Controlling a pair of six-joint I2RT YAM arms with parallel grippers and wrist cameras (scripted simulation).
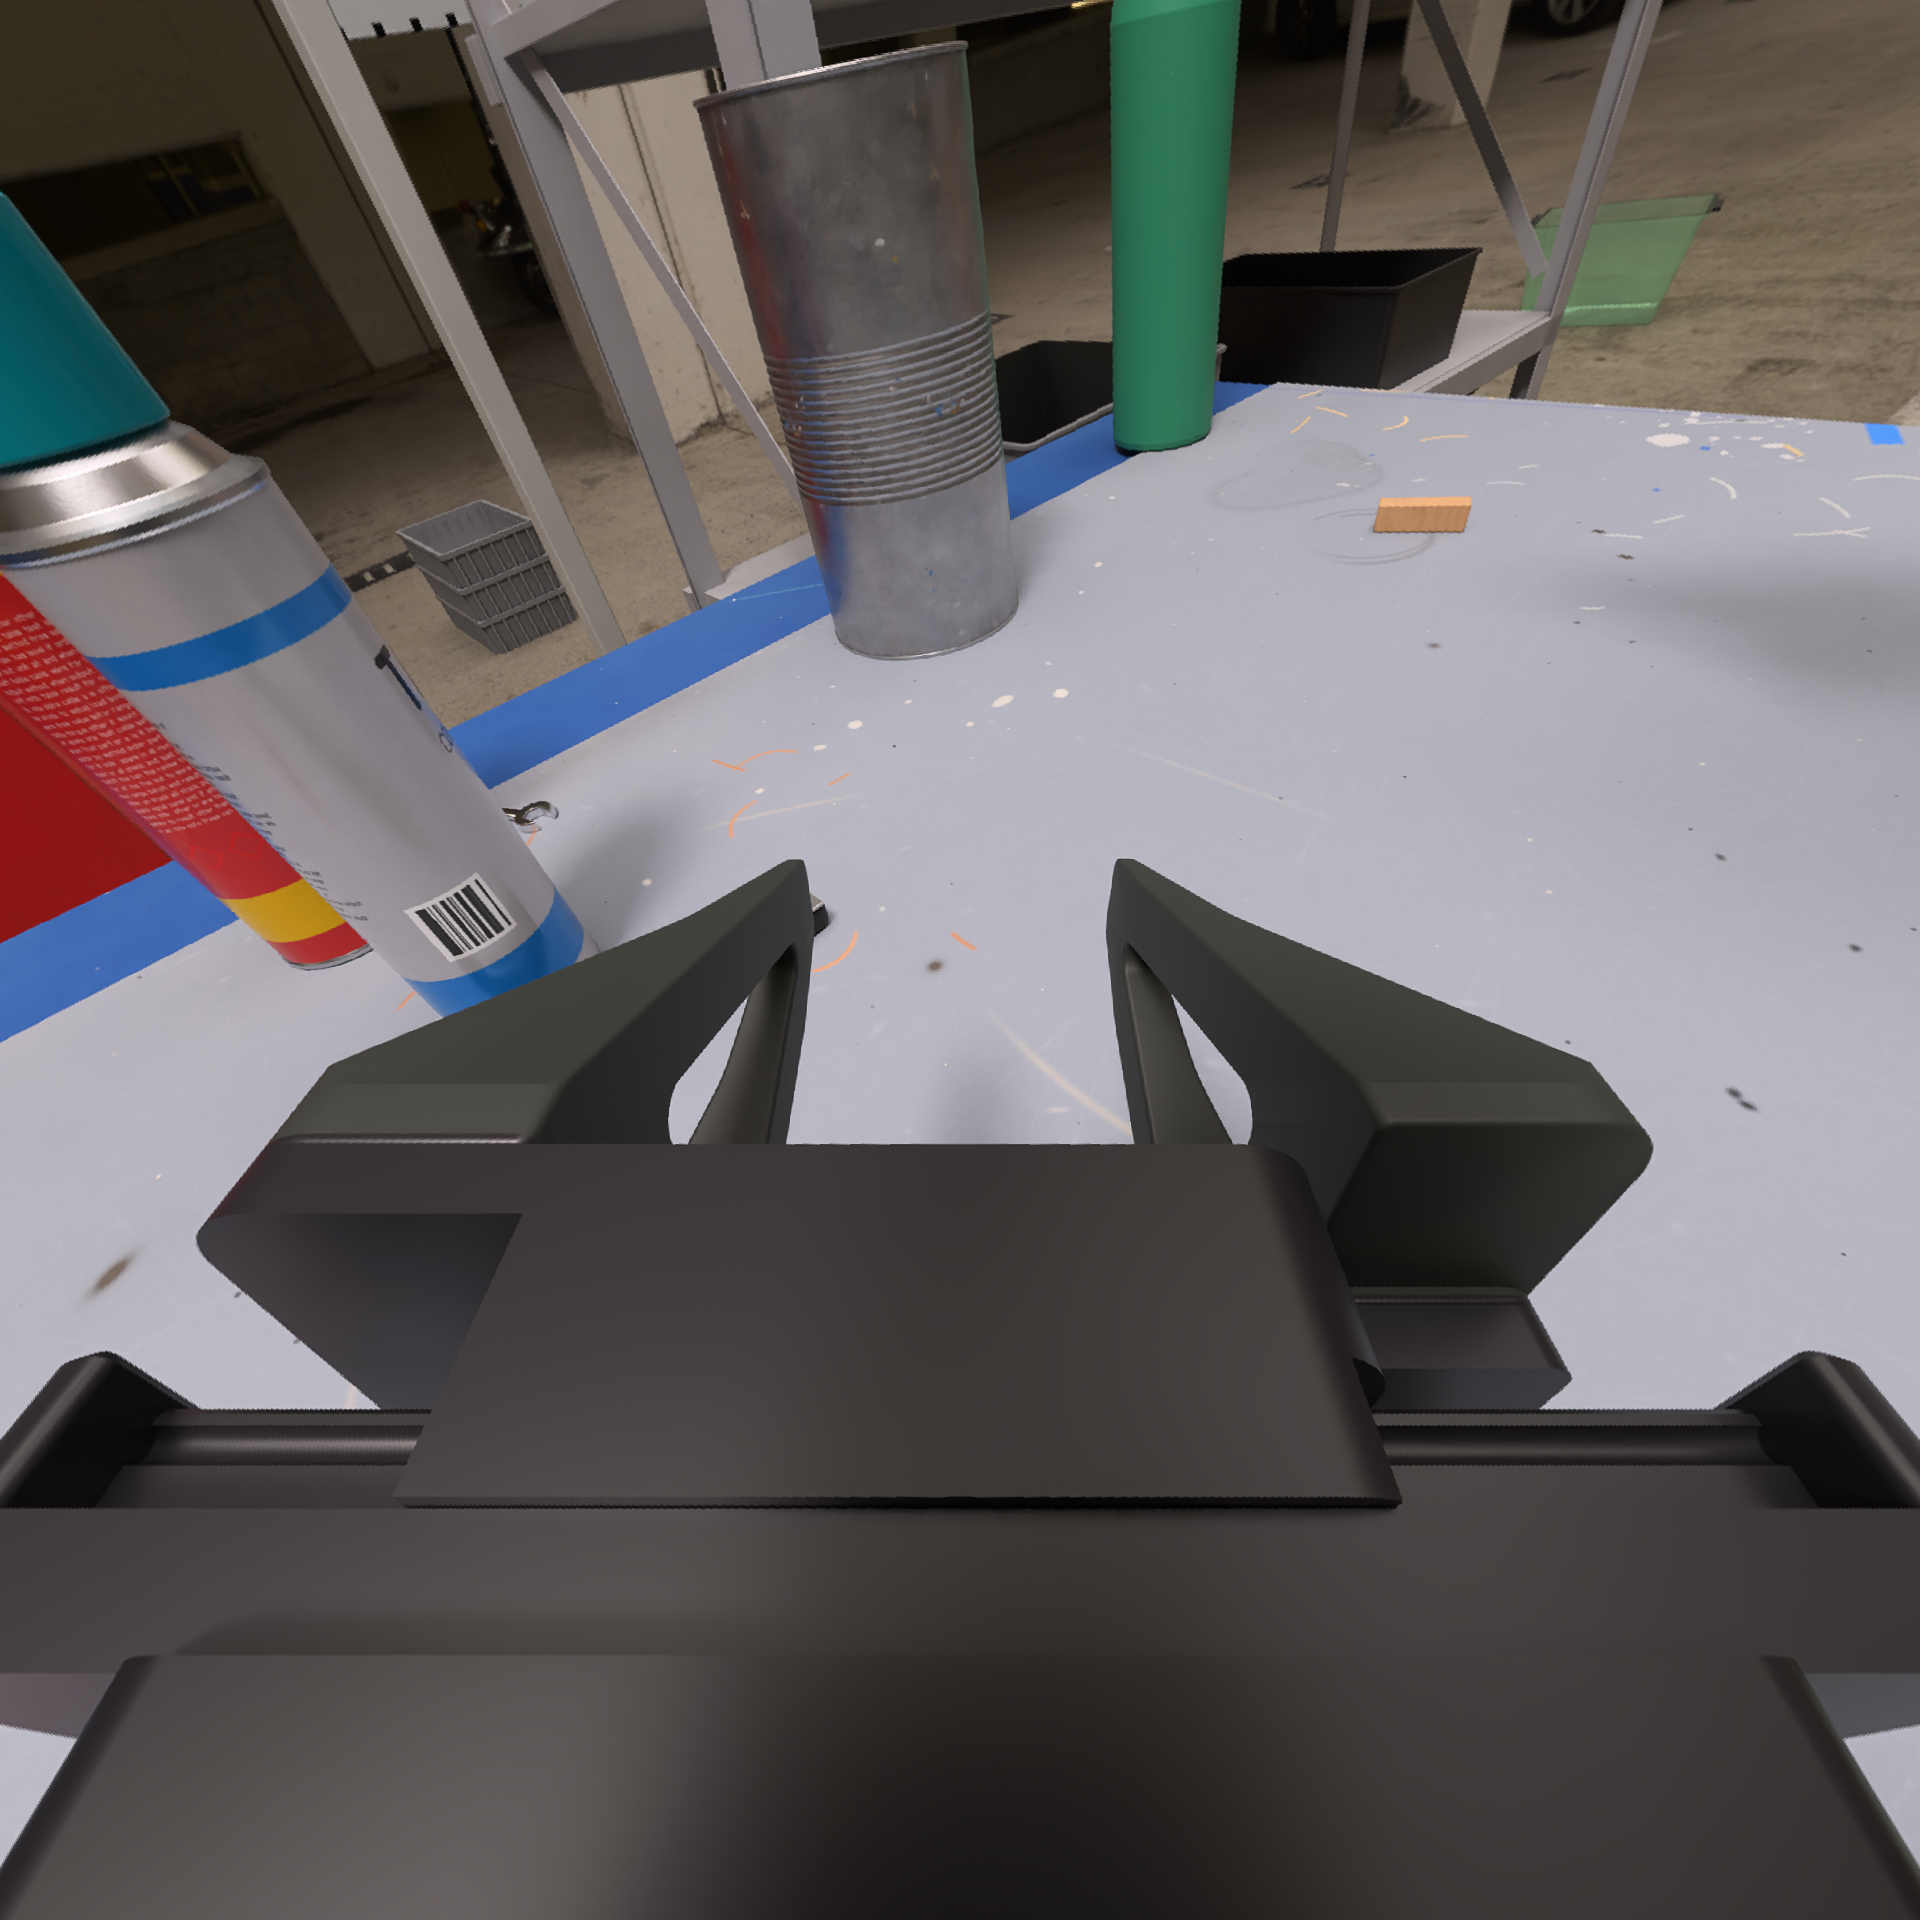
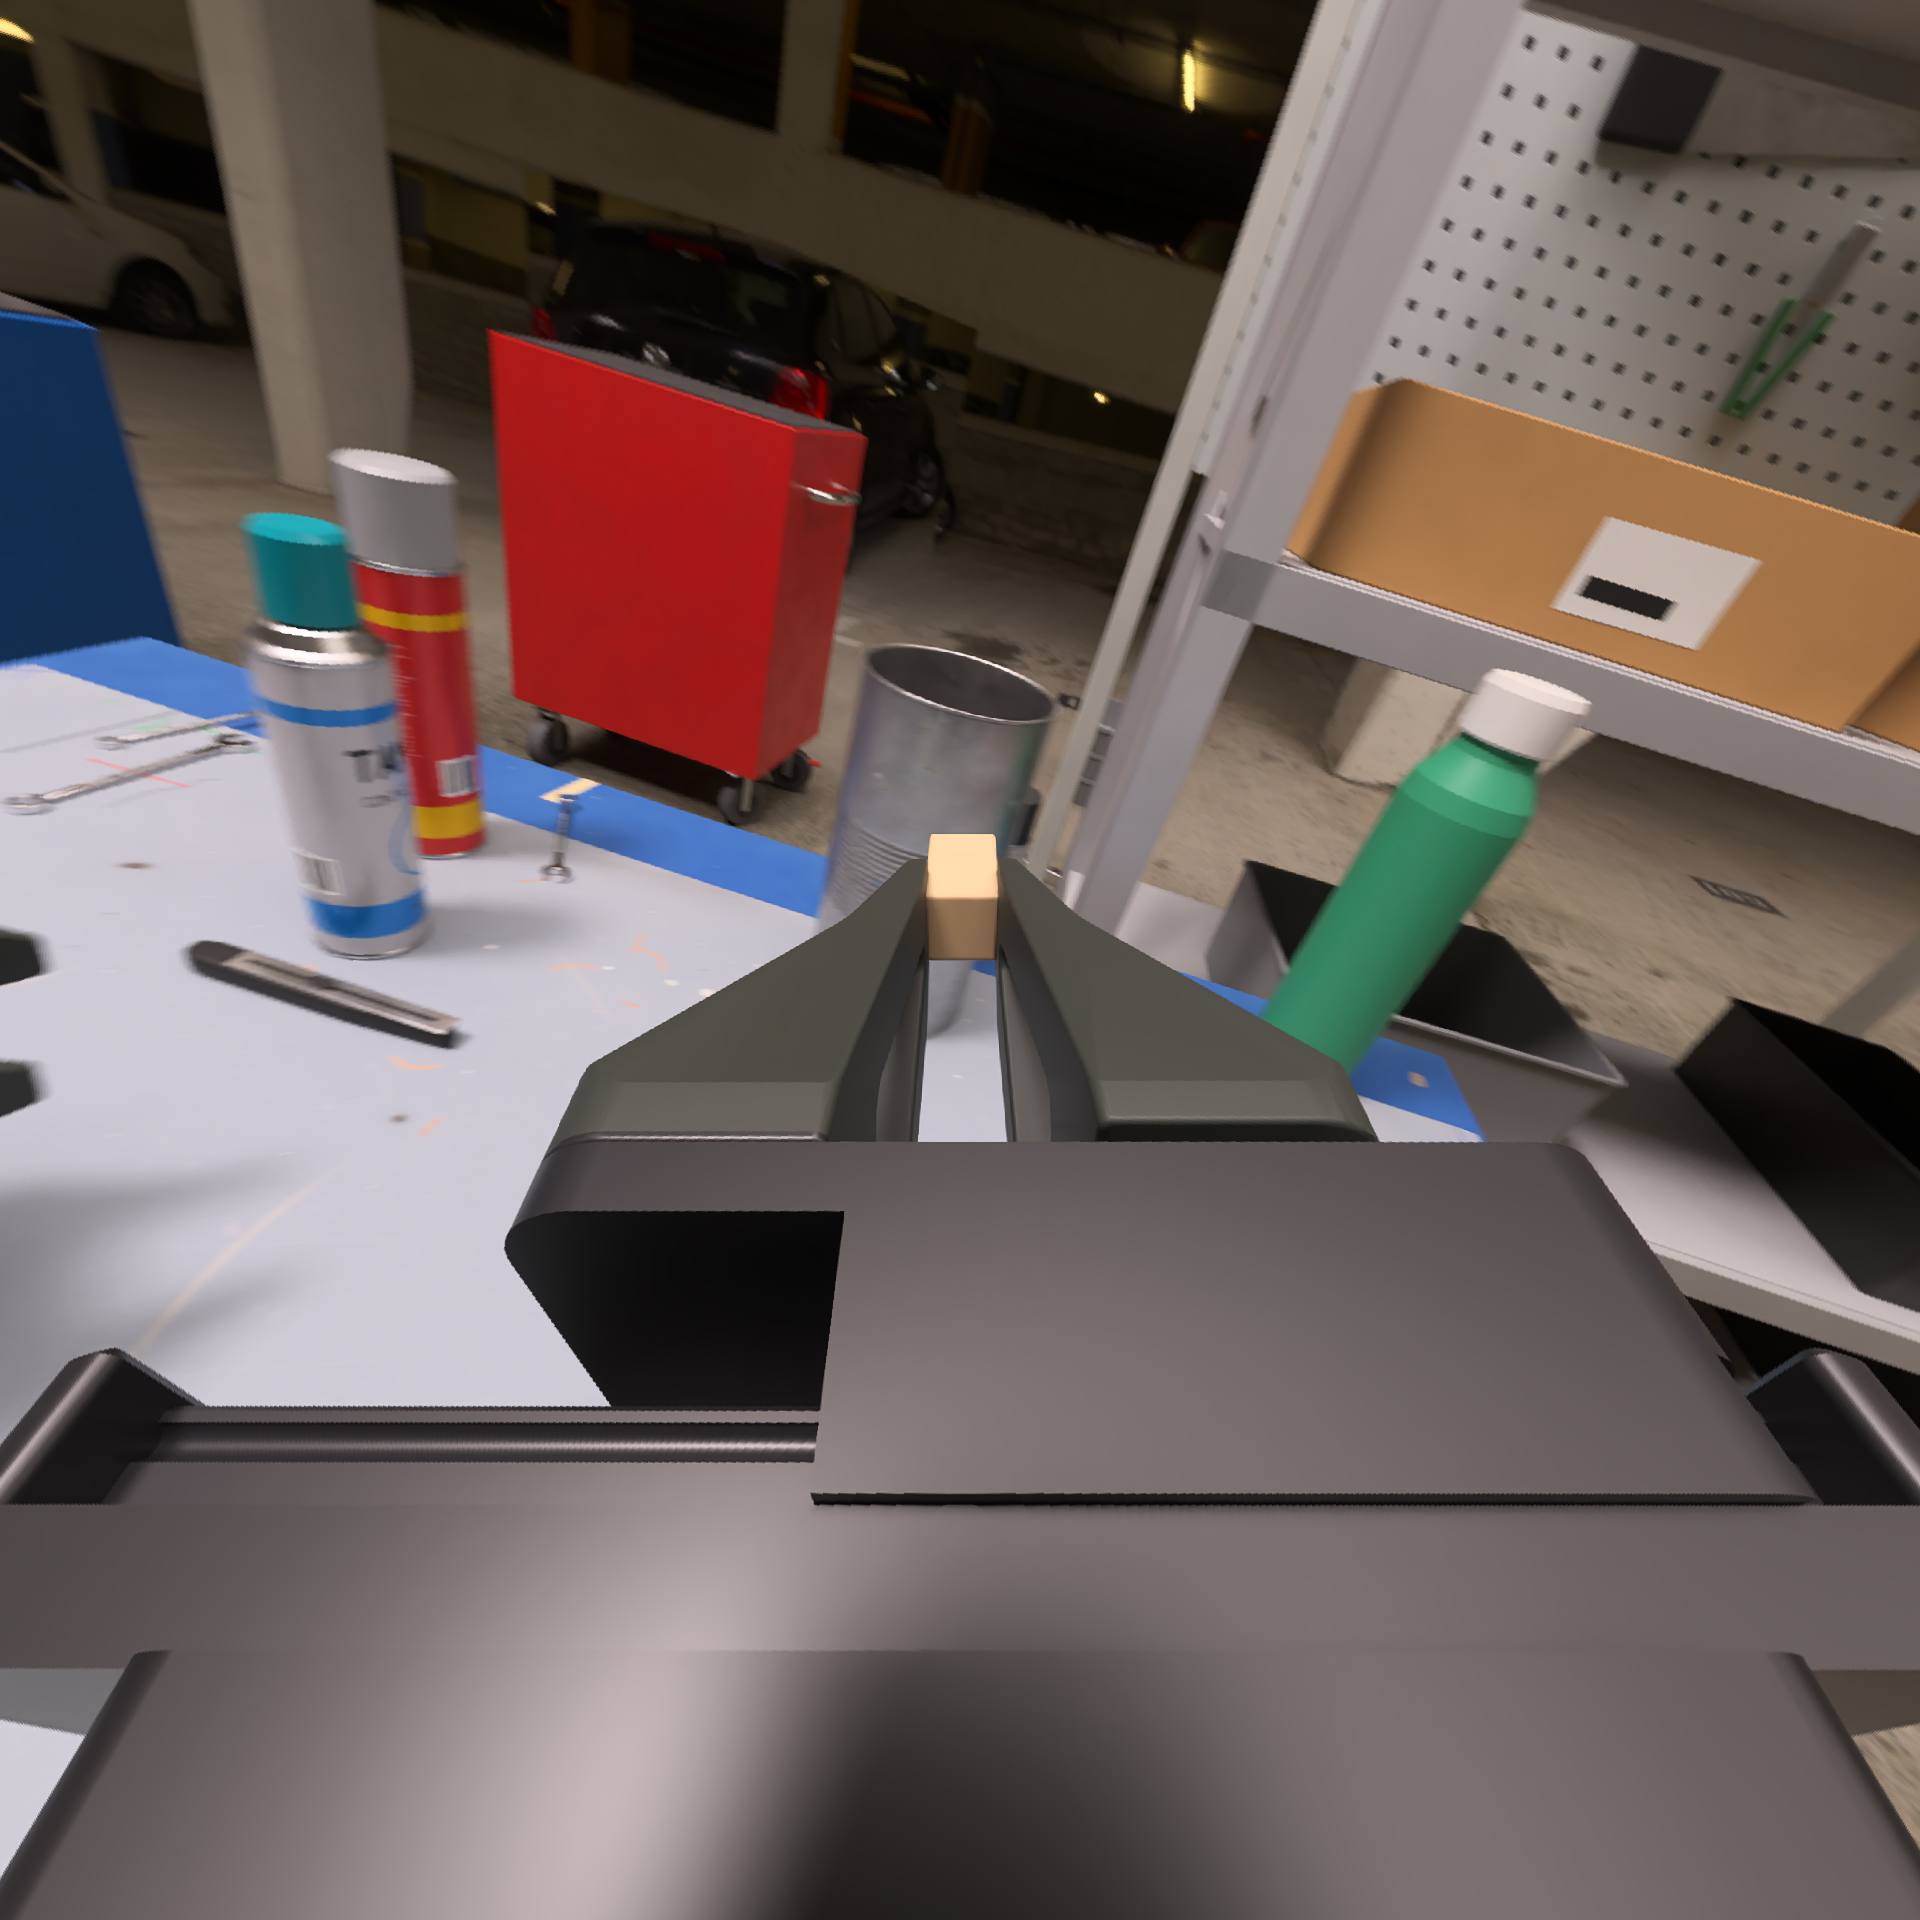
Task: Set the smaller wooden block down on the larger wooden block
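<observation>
In the right wrist view my right gripper (image 2: 962,896) is shut on the smaller wooden block (image 2: 961,894), a pale cube held at the fingertips above the table. The larger wooden block (image 1: 1421,514), a flat orange-brown piece, lies on the grey table (image 1: 1351,790) far ahead and to the right in the left wrist view. It does not show in the right wrist view. My left gripper (image 1: 958,883) is open and empty, low over the table, well short of the larger block.
A metal can (image 1: 883,353) and a green bottle (image 1: 1169,218) stand at the table's far edge. Two spray cans (image 1: 260,707) stand at the left. In the right wrist view a utility knife (image 2: 322,992) and wrenches (image 2: 125,774) lie on the table. Black bins (image 1: 1345,312) sit beyond the edge.
</observation>
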